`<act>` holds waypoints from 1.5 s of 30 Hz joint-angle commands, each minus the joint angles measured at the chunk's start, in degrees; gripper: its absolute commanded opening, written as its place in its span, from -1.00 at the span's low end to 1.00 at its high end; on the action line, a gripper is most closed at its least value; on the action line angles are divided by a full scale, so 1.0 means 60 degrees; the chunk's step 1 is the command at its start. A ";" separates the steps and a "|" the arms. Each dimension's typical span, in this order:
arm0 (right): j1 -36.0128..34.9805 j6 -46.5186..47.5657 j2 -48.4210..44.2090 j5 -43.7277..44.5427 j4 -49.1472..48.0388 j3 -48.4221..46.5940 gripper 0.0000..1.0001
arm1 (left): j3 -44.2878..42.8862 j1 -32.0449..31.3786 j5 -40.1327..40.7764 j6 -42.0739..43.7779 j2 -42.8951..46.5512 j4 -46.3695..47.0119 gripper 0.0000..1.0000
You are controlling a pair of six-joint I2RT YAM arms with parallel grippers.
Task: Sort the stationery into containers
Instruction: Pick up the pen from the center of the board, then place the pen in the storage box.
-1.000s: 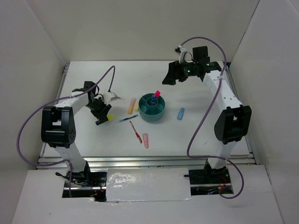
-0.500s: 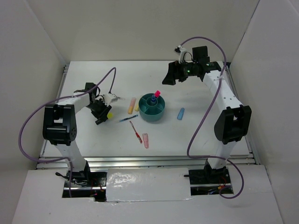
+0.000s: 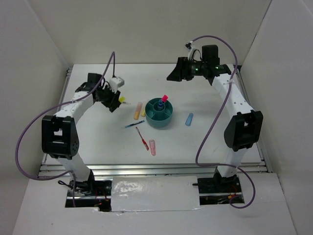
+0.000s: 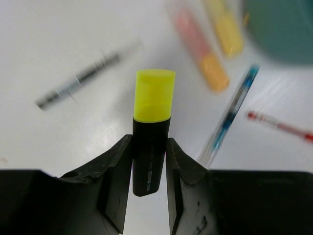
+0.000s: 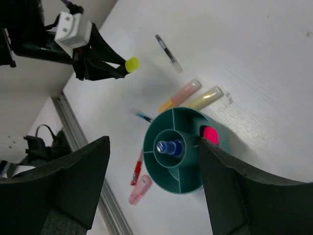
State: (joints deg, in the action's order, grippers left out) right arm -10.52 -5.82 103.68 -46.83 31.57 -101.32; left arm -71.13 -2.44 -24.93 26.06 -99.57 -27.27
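Organiser (image 3: pixel 161 122) holds bottle (image 5: pixel 169 147), pink marker (image 5: pixel 211 133); left end effector (image 4: pixel 148 147) grips yellow marker (image 4: pixel 154 95); right end effector (image 3: pixel 172 75) wide.

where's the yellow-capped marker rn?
The yellow-capped marker is clamped in the left hand, on the left side of the top view. It is held above the table, left of the orange marker and teal organiser.

Bright, even light; soft shadows; faint glare on the white table (image 4: pixel 95 142); blurred left-wrist background

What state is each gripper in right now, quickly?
Left gripper: closed on the yellow-capped marker.
Right gripper: open, holding nothing.
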 commanded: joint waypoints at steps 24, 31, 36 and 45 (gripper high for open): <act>-0.1835 -0.3365 0.0606 0.0700 -0.2772 -0.1029 0.39 | -0.3217 -0.3065 0.0346 -0.3830 0.1082 0.2391 -0.93; -0.1879 -0.3468 0.0752 0.0671 -0.2977 -0.1029 0.37 | -0.3320 -0.3226 0.0083 -0.4197 0.1112 0.2655 -0.93; -0.1922 -0.3482 0.0753 0.0525 -0.3094 -0.0839 0.21 | -0.3495 -0.3227 0.0053 -0.4739 0.1024 0.2801 -0.93; -0.1864 -0.3702 0.0782 -0.0001 -0.3577 -0.0692 -0.45 | -0.3643 -0.3241 -0.0166 -0.4974 0.0819 0.2977 -0.91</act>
State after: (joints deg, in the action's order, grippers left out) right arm -21.50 -27.22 108.27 -44.62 15.05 -105.58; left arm -90.80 -21.63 -23.64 -2.00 -94.00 -12.53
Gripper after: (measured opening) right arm 0.300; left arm 0.418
